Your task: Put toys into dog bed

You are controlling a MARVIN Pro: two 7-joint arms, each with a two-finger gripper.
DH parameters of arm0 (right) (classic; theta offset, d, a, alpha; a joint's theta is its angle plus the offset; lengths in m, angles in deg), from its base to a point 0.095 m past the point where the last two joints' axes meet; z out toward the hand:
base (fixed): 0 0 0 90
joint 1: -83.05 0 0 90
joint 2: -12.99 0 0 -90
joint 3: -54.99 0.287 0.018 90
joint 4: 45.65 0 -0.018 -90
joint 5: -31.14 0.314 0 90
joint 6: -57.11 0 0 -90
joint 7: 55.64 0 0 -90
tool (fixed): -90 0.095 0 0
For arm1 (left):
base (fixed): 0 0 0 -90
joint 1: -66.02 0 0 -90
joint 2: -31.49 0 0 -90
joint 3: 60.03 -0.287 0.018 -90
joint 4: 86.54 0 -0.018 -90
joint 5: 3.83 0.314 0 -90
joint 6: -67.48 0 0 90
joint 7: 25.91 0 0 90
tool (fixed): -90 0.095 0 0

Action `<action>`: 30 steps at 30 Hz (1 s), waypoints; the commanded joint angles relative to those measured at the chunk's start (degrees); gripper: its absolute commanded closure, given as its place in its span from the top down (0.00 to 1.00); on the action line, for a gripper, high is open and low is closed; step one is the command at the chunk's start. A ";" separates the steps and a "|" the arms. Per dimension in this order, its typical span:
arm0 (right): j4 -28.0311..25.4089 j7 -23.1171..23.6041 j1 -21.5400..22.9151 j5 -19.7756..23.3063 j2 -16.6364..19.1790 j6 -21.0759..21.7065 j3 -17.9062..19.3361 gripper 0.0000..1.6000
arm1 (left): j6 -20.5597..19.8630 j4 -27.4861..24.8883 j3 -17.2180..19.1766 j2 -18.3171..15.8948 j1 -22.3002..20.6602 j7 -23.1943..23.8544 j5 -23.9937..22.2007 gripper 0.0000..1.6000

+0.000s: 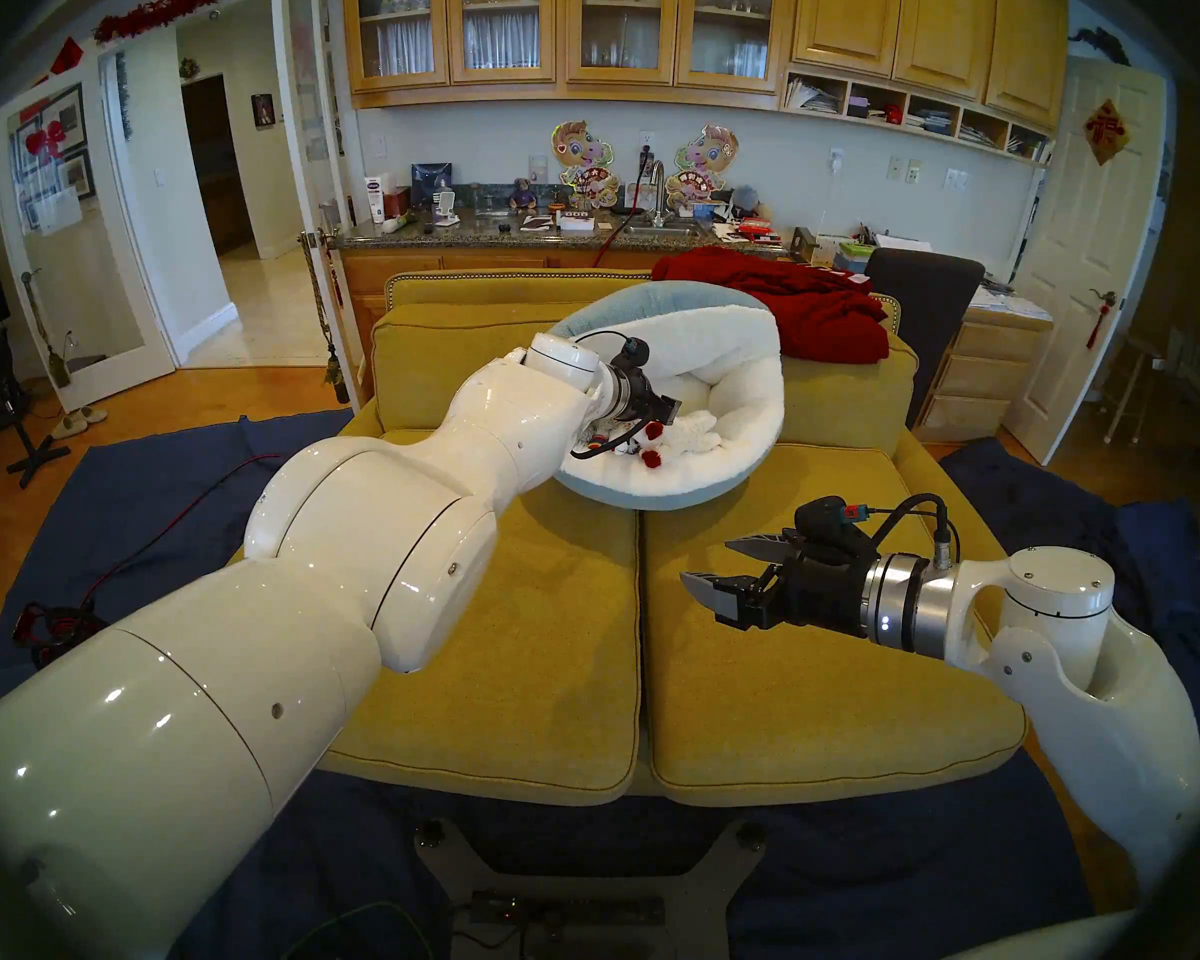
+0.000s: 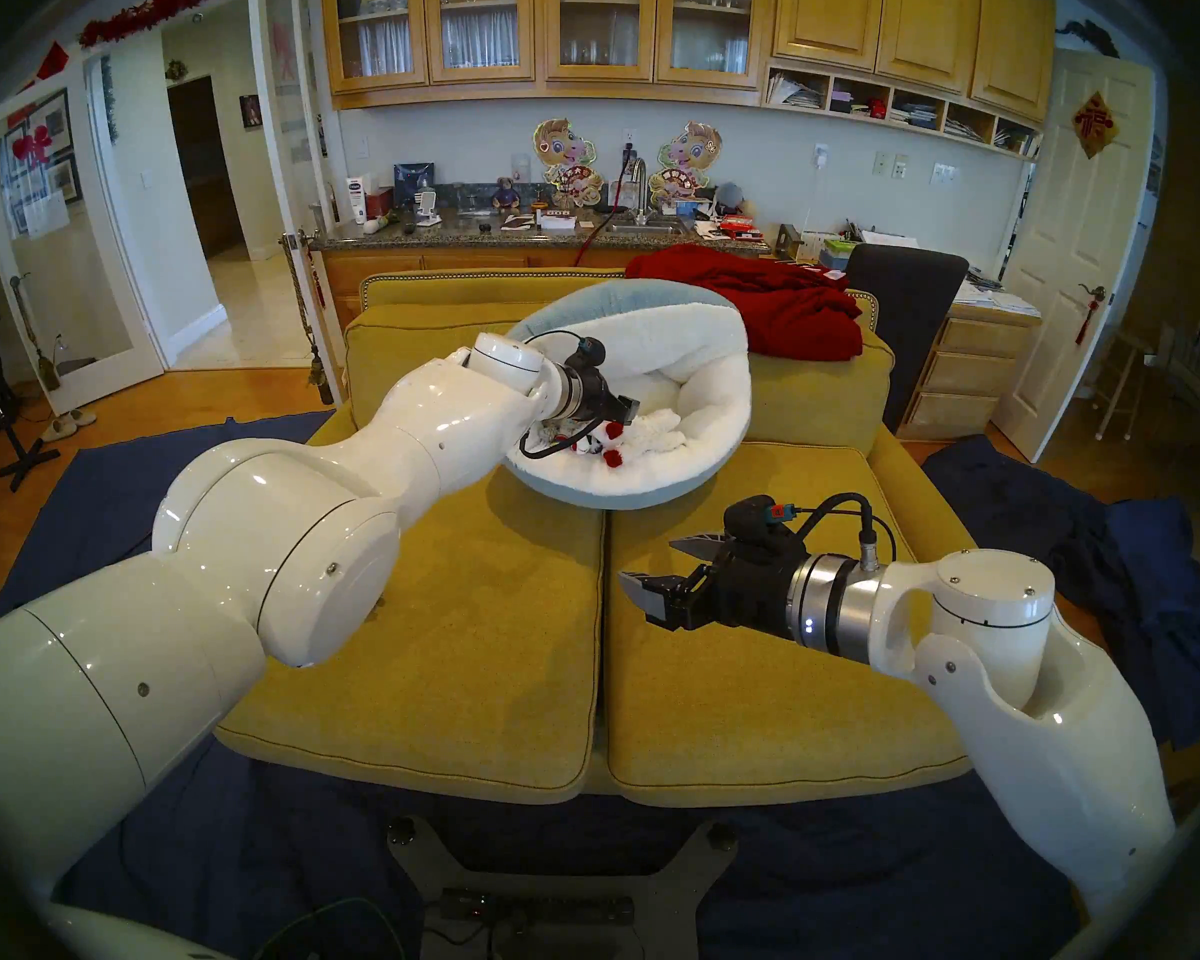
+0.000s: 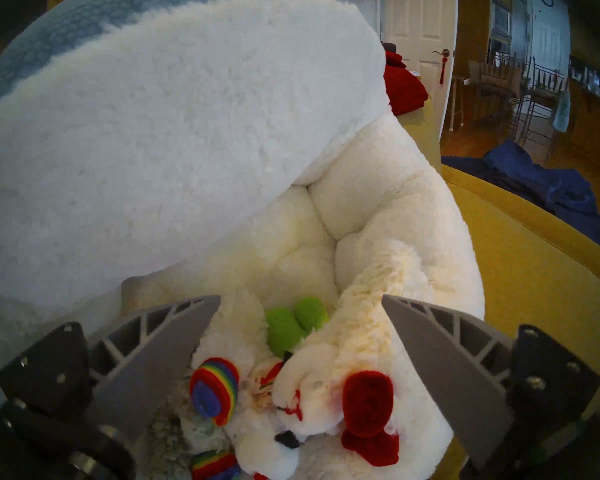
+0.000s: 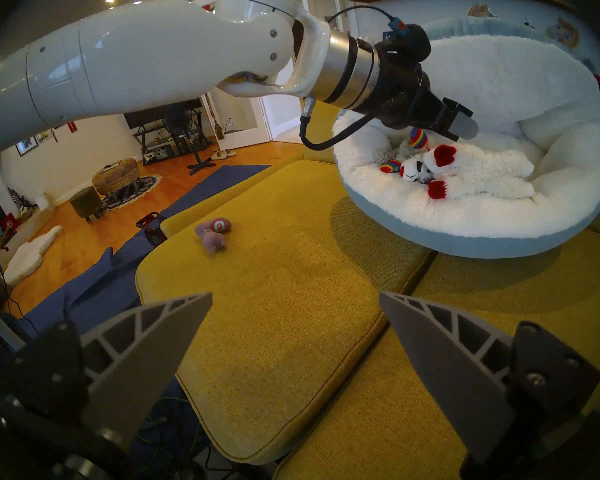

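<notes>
Fleece-lined round dog bed [image 4: 465, 233] under wide-spread left hand [image 3: 300, 330], fuzzy red-footed lamb [image 4: 478, 178] inside; right hand [image 4: 295, 334] likewise spread, empty.

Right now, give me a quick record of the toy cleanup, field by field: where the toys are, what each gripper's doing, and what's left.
In bed: white lamb with red feet, llama with rainbow trim, green cactus, grey-beige plush
Outside bed: purple-grey plush, on the left seat cushion
Dog bed: on the sofa, back propped against the backrest
Left gripper: open, empty, over the toys in the bed
Right gripper: open, empty, above the right cushion
Remaining: purple-grey plush
</notes>
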State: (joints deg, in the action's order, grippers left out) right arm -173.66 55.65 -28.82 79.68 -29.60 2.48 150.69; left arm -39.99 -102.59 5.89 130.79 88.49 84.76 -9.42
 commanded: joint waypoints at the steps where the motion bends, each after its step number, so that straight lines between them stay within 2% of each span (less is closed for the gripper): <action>1: -1.37 0.00 0.89 -0.09 0.13 -0.53 1.00 1.00 | 1.87 -2.42 2.18 -2.74 -4.41 6.84 -2.70 1.00; 7: -1.27 0.02 0.90 -0.06 0.11 -0.47 0.93 1.00 | 0.77 -4.65 1.61 -6.68 -2.70 14.08 -2.32 1.00; 9: -1.24 0.02 0.90 -0.05 0.11 -0.46 0.90 1.00 | 0.32 -4.74 1.52 -7.24 -2.27 13.33 -2.35 1.00; 10: -1.20 0.02 0.89 -0.04 0.11 -0.45 0.87 1.00 | 0.09 -4.64 1.49 -7.86 -2.03 15.18 -2.18 1.00; 17: -0.94 0.03 0.82 -0.01 0.08 -0.37 0.68 1.00 | -2.41 -3.39 1.39 -13.13 1.40 19.38 -1.71 1.00; 19: -0.91 0.03 0.80 -0.01 0.08 -0.36 0.66 1.00 | -2.66 -3.15 1.45 -13.40 1.65 19.57 -1.65 1.00; 20: -0.85 0.03 0.78 -0.01 0.08 -0.34 0.61 1.00 | -3.36 -3.06 1.39 -14.99 2.29 20.55 -1.58 1.00; 24: -0.75 0.03 0.75 0.00 0.07 -0.32 0.54 1.00 | -4.35 -2.78 1.40 -17.63 3.19 21.96 -1.39 1.00; 26: -0.72 0.03 0.73 0.00 0.07 -0.31 0.52 1.00 | -4.45 -2.66 1.55 -17.79 3.22 22.12 -1.38 1.00; 27: -0.66 0.03 0.71 0.00 0.06 -0.30 0.48 1.00 | -4.65 -2.86 1.59 -19.46 3.48 22.90 -1.42 1.00; 30: -0.61 0.03 0.68 0.00 0.06 -0.29 0.44 1.00 | -4.79 -2.94 1.65 -20.50 3.72 23.45 -1.44 1.00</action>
State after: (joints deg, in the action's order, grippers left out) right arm -173.54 55.65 -28.84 79.69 -29.60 2.49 150.62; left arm -44.85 -104.34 7.23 115.21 93.21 106.07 -11.00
